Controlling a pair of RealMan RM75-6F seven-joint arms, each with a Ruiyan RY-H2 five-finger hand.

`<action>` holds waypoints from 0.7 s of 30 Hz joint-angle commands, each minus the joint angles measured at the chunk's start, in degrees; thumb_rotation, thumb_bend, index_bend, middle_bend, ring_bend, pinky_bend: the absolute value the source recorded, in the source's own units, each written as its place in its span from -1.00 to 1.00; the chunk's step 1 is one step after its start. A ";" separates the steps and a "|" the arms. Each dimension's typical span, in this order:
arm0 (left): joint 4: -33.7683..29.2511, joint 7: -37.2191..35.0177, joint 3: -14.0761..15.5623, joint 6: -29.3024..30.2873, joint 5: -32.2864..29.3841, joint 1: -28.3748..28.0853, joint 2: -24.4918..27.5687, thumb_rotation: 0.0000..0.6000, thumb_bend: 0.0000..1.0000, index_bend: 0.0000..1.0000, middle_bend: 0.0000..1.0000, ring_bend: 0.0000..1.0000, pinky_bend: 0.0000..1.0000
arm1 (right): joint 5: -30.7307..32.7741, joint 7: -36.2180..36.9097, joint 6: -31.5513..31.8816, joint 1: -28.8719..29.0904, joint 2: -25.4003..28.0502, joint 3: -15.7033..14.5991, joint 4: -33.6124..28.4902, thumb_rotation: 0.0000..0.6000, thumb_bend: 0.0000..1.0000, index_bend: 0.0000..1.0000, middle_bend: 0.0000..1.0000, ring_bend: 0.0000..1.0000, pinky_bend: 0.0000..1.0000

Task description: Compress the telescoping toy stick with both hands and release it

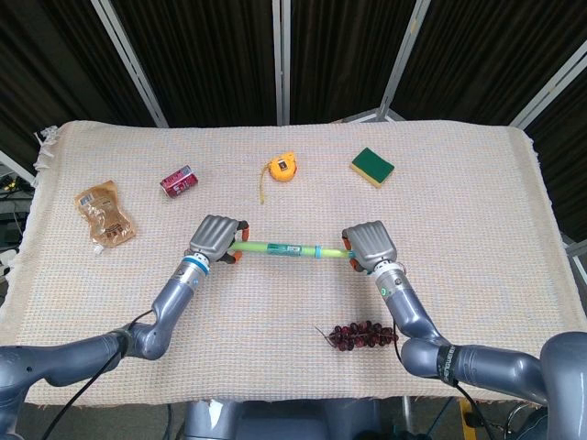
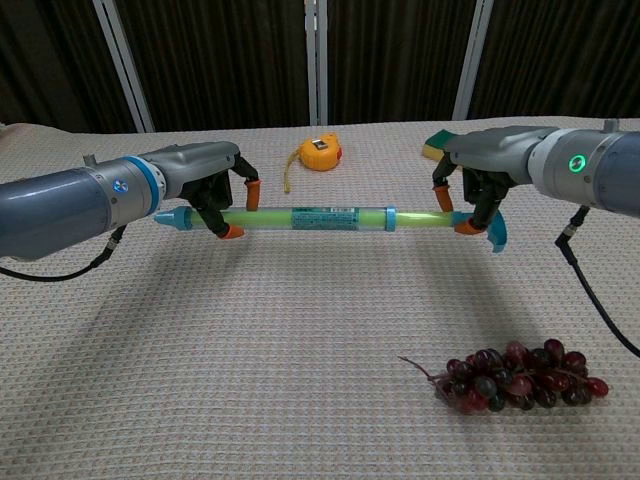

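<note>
The telescoping toy stick (image 1: 286, 249) (image 2: 318, 217), a clear and green tube with blue collars and blue end caps, hangs level above the cloth at mid-table. My left hand (image 1: 215, 239) (image 2: 210, 185) grips its left end, fingers curled around the tube. Around the right end, just inside the blue cap, my right hand (image 1: 368, 246) (image 2: 482, 170) holds it the same way. Only a short piece of green inner rod shows between the right blue collar and my right hand.
A yellow tape measure (image 1: 281, 169), a green and yellow sponge (image 1: 371, 167), a red can (image 1: 177, 181) and a brown pouch (image 1: 105, 214) lie on the far half of the woven cloth (image 1: 486, 211). A bunch of dark grapes (image 1: 362, 334) (image 2: 515, 377) lies near the front, right of centre.
</note>
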 commanded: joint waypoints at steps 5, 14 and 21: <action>0.54 -0.24 0.42 0.47 -0.09 -0.26 -0.86 1.00 -0.19 0.61 0.85 0.77 1.00 | -0.49 0.76 0.14 -0.05 -0.30 -0.21 0.39 1.00 -0.16 0.25 1.00 1.00 1.00; -1.67 -0.49 1.31 -0.58 -1.81 0.44 1.73 1.00 -0.54 -0.86 0.83 0.76 1.00 | -4.22 2.48 0.63 -1.56 1.46 -1.85 0.70 1.00 -1.00 -1.00 0.97 1.00 1.00; -7.94 -0.76 1.61 3.22 -1.55 3.00 7.01 1.00 -0.57 -0.90 0.80 0.74 1.00 | -8.88 4.48 3.72 -4.88 5.79 -3.62 -2.51 1.00 -1.00 -1.00 0.92 1.00 1.00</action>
